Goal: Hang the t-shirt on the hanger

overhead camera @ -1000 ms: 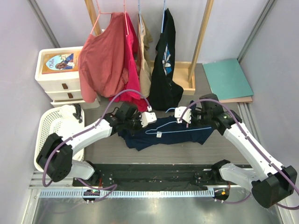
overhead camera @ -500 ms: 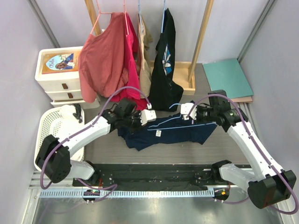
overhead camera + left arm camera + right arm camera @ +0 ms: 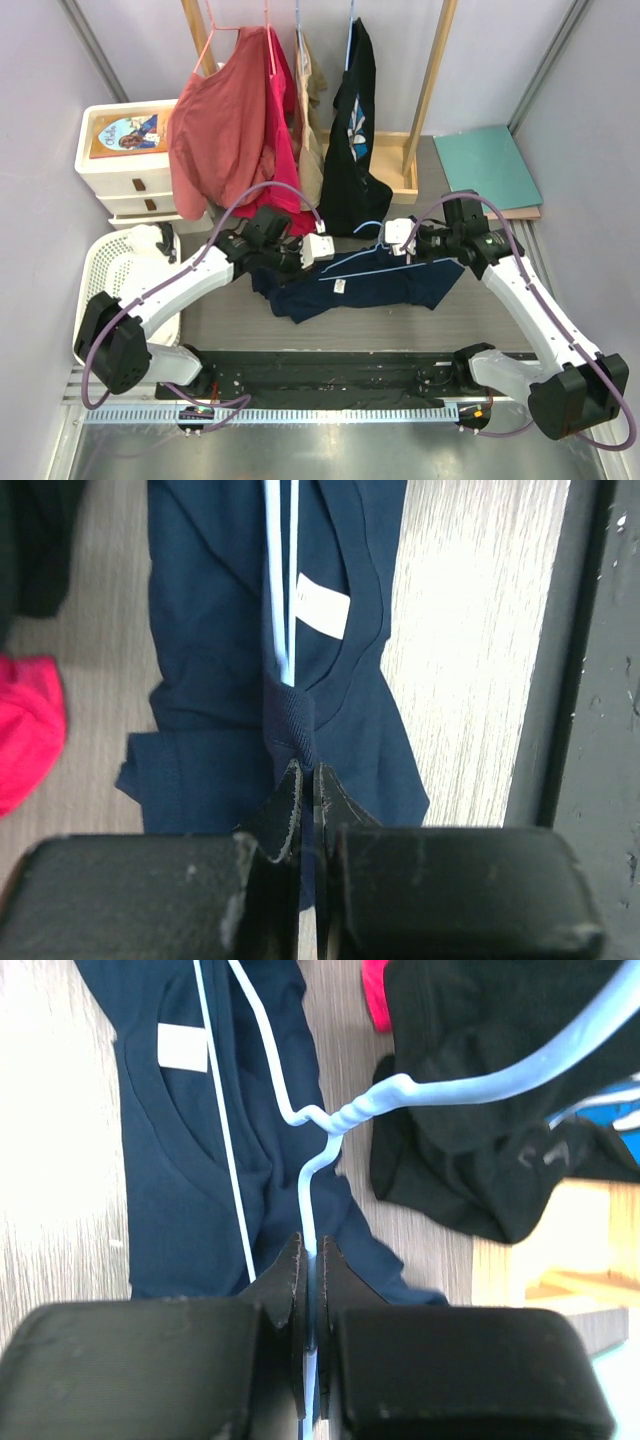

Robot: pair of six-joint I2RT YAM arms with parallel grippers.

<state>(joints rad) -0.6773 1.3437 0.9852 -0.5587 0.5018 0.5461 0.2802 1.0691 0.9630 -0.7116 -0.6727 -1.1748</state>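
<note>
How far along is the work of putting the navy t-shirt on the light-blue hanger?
Done: one end of the hanger sits under the t-shirt collar. In hand: the left gripper pinches that collar; the right gripper clamps the wire near the hook. Left: most wire lies on top of the cloth, and the other end looks outside.

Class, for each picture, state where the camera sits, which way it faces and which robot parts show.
Top external: above and behind the bases, looking down on the table; both arms show.
Left wrist: on the left arm, facing down past the left gripper, shut on the t-shirt.
Right wrist: facing down past the right gripper, shut on the hanger.
Both wrist views share the white tag.
</note>
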